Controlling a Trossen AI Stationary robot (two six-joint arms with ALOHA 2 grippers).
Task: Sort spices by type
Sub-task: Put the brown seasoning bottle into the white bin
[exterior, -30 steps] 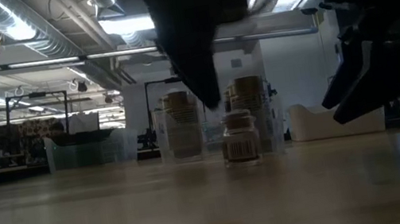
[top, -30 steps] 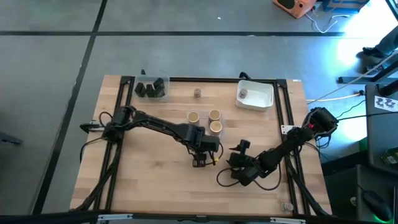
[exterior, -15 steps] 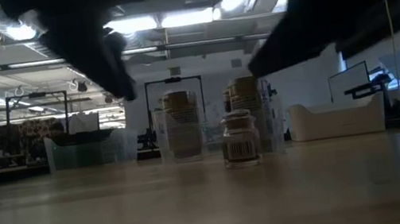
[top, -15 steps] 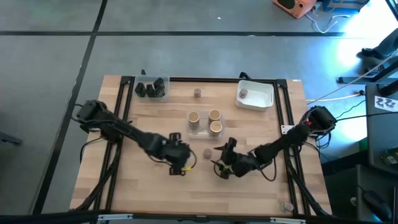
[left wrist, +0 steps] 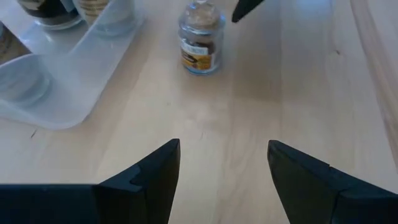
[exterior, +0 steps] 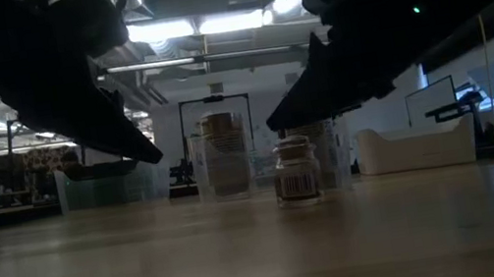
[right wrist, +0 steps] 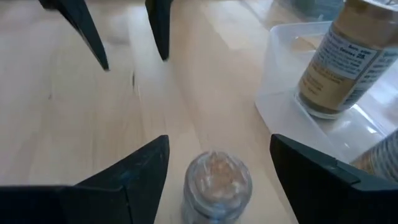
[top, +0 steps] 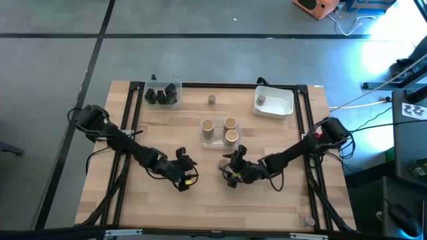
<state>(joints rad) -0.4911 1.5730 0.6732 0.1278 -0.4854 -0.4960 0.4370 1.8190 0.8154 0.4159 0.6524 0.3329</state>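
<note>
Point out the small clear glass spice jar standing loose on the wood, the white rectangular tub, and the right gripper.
small clear glass spice jar (left wrist: 200,38), left wrist view, on its labelled body.
white rectangular tub (top: 285,107), high view, on its near rim.
right gripper (right wrist: 214,158), right wrist view, midway between its open fingers.

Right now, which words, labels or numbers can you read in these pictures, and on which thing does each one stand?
None can be read.
Small glass jar: brown label, print too blurred.
Tan cylinder jar in the clear tray: lines of dark print, too blurred.
Same small jar in the low view: a barcode-like label, no legible digits.
</note>
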